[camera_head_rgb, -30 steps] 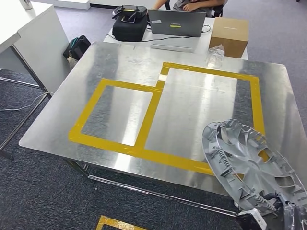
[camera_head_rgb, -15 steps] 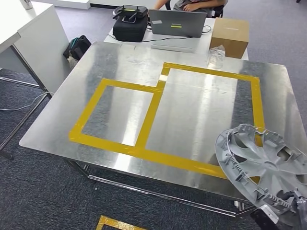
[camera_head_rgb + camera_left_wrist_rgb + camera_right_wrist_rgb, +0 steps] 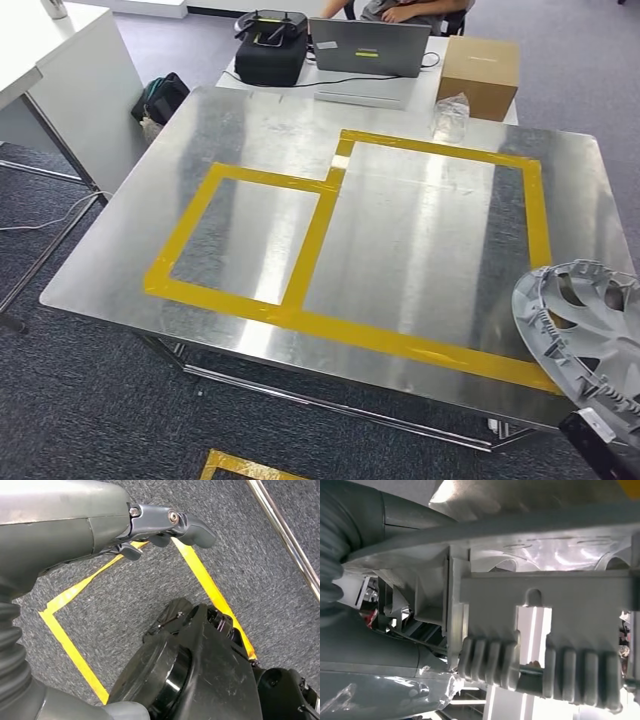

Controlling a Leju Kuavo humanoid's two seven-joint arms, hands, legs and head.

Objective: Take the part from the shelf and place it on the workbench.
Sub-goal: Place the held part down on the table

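The part is a silver-grey wheel cover [image 3: 589, 330] at the lower right of the head view. It is tilted over the near right corner of the metal workbench [image 3: 249, 130] and reaches past the bench edge and the picture edge. My right hand [image 3: 388, 660] grips its rim, and the cover's ribbed inner side [image 3: 546, 610] shows close up in the right wrist view. Yellow tape marks a large rectangle [image 3: 534, 215] and a smaller one [image 3: 226, 175] on the bench. My left hand [image 3: 113, 525] hangs over the grey carpet, fingers stretched out and holding nothing.
Behind the bench stand a laptop [image 3: 367, 47], a black case [image 3: 272, 45], a cardboard box [image 3: 478, 72] and a clear plastic bag [image 3: 450, 115], with a person [image 3: 407, 8] seated there. A white table [image 3: 68, 80] and a dark bag [image 3: 160, 98] are at the left. Yellow tape [image 3: 241, 467] marks the floor.
The wheel cover has swung to the right, from over the bench's near right part out to its corner and partly out of the picture. The bench and camera have stayed put.
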